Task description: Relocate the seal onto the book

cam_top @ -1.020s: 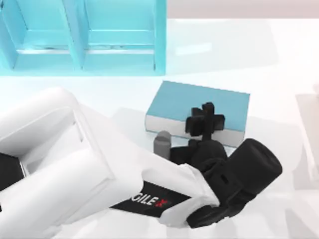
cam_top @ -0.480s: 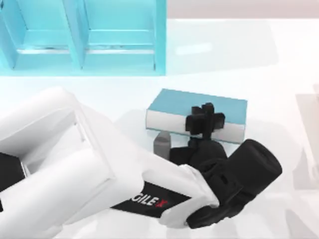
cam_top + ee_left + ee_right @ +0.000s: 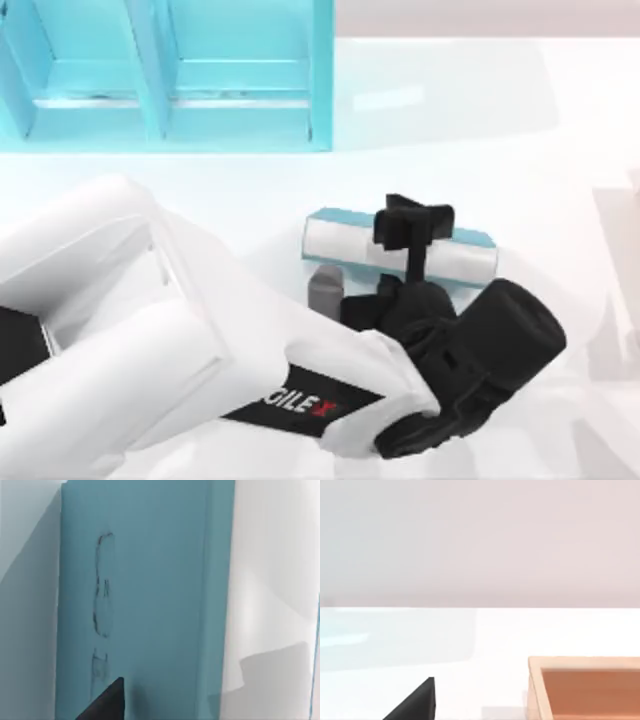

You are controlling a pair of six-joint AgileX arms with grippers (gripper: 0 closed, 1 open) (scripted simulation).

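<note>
Clenching left claw (image 3: 413,222) on steeply tilted thick teal-blue hardcover book (image 3: 340,240) over white bench (image 3: 560,150); risks slipping, landing askew. Right claw (image 3: 417,700) parked, grip untellable.

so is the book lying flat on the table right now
No, in the top view the book is tipped up, showing mostly its white page edge, with the left gripper on it.
</note>
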